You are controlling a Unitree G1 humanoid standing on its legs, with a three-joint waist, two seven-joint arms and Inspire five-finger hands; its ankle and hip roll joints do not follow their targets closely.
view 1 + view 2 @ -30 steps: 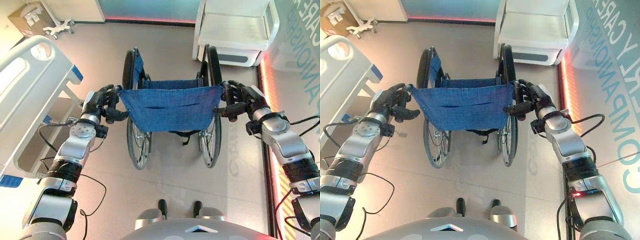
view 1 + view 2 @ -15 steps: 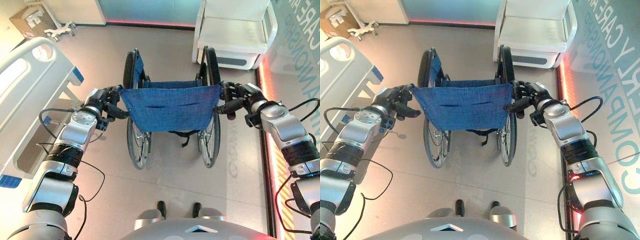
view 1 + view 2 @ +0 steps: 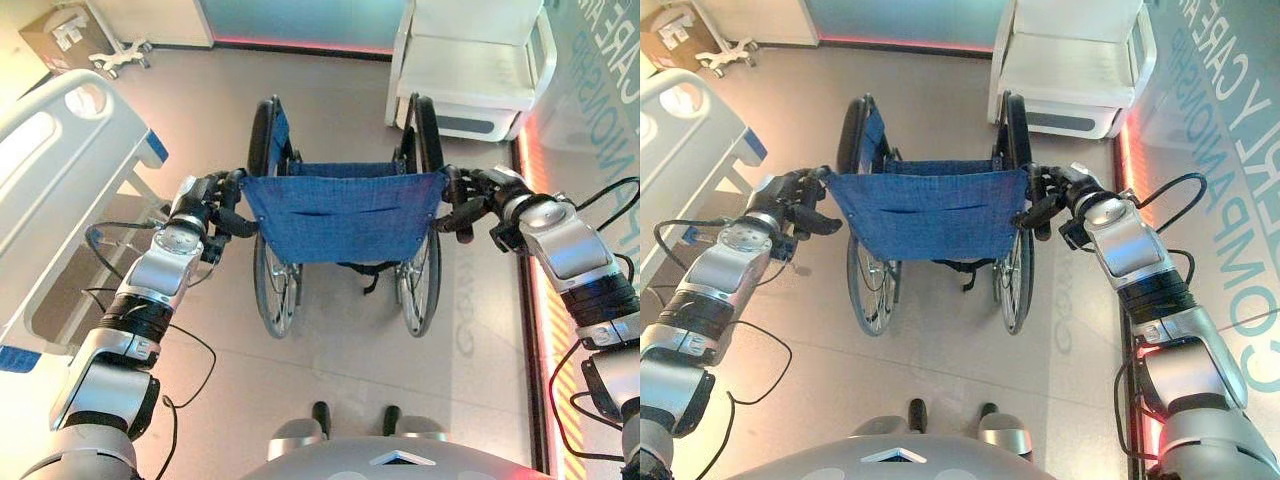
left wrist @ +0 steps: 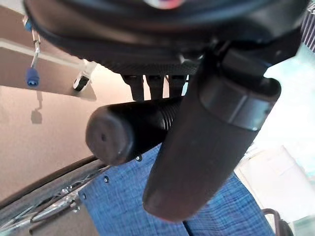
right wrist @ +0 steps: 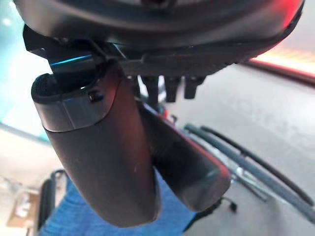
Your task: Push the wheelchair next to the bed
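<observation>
while both hands are at the grips: wheelchair [image 3: 340, 215] sits straight ahead on the floor, blue back facing robot.
left robot hand [image 3: 208, 205]: open round left push handle [image 4: 130, 132].
right robot hand [image 3: 478, 195]: open round right push handle [image 5: 184, 164].
bed [image 3: 60, 190]: off to the left, just beside left arm; chair's long axis runs fwd, roughly parallel to bed edge.
nearer arm: left, so move likely needs a leftward steer.
vs 1 s ago: hands barely moved; chair approx same spot.
white armchair [image 3: 470, 60]: ahead-right.
</observation>
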